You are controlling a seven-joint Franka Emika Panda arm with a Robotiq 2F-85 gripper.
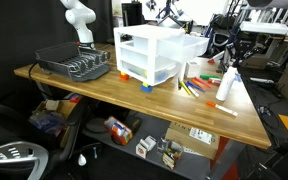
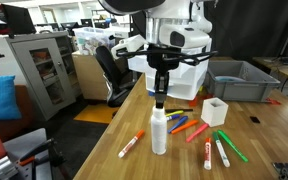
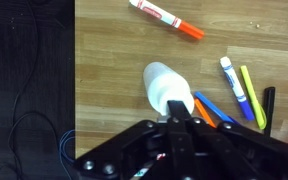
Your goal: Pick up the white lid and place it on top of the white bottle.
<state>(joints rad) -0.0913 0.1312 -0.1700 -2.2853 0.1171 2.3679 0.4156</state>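
The white bottle stands upright near the table's edge. It also shows in an exterior view and from above in the wrist view. My gripper hangs straight above the bottle's top, a short gap over it. Its fingers are drawn close together. The white lid is just below the fingertips; a pale bit shows there in an exterior view.
Several markers and an orange-capped marker lie around the bottle. A small white cup stands beside them. A white drawer unit and a dark dish rack sit further along the table.
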